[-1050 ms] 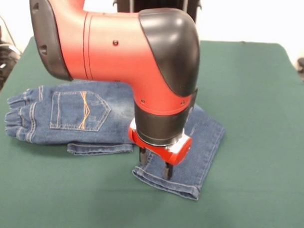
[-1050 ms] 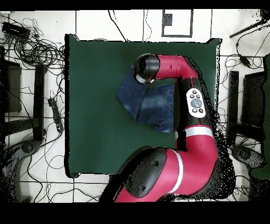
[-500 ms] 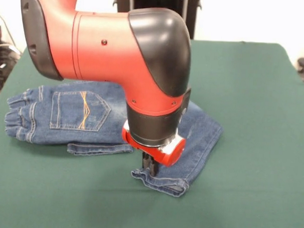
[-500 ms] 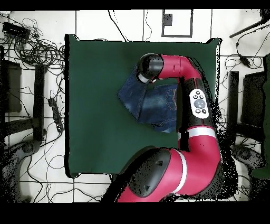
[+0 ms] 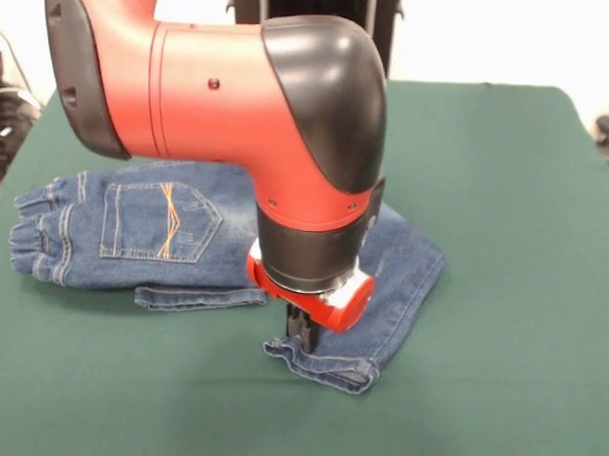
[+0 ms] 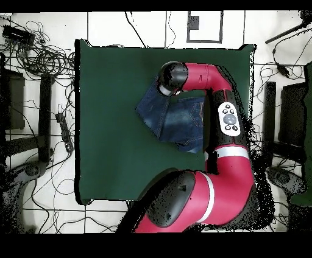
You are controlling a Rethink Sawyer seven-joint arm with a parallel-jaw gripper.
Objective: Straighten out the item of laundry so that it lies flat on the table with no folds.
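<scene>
Small blue jeans lying on the green table, a little left of the middle in the front view. Waistband bunched up at the left end, with one back pocket facing up and orange wavy stitching on it. Not flat: one leg folded under the top part, its hem peeking out along the near edge. Other leg bent away to the right and toward the near side, with its cuff crumpled and lifted a bit.

Big red and black arm reaching in from above and hiding the middle of the jeans. Gripper pointing straight down onto the bent leg, right by the cuff. Fingers pressed together with no gap showing, pinching the denim at that spot. Cloth puckered up around the tips.

From overhead, jeans near the middle of the table, a bit toward the far edge and the right side. End of the arm sitting over the far corner of the jeans. Rest of the arm running along the right side of the jeans, covering part of them. Plenty of bare green cloth all around.
</scene>
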